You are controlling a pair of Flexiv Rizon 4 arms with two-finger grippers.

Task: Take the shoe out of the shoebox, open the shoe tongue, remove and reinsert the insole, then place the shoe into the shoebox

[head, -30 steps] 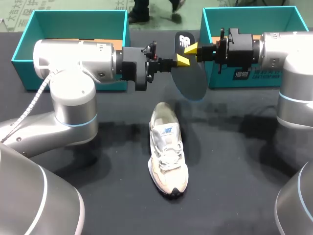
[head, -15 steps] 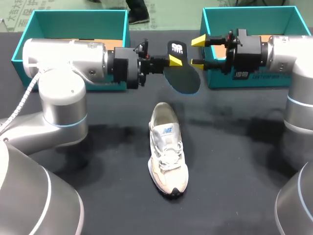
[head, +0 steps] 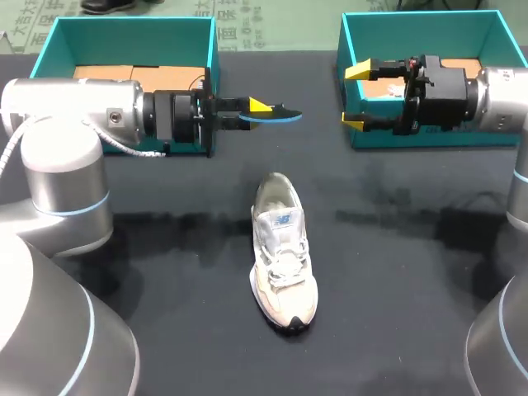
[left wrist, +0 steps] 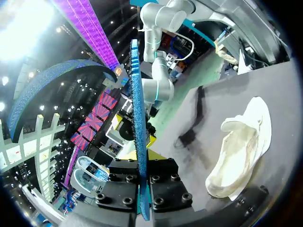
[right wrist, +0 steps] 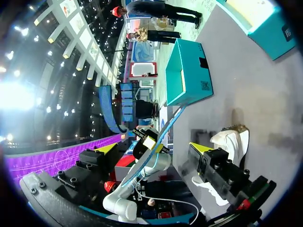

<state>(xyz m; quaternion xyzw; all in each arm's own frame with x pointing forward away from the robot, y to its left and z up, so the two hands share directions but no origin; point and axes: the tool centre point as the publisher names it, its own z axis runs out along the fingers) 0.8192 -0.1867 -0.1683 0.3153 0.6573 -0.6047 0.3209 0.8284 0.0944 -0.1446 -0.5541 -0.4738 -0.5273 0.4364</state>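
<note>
Left gripper [head: 257, 108] pinches the insole [head: 276, 116] edge-on, clear of the table [head: 165, 272]. Right gripper [head: 356, 97] fingers spread, beside the right shoebox [head: 429, 33]. Shoe [head: 283, 252] upright on table, logo on tongue [head: 280, 221]. Left shoebox [head: 124, 41] and right shoebox: brown cardboard floors visible.

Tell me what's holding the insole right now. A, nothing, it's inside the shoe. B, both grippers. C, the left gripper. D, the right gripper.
C: the left gripper is shut on the insole, seen edge-on between its fingers in the left wrist view, while the right gripper stands open and apart from it, and the shoe lies well clear of it.
</note>
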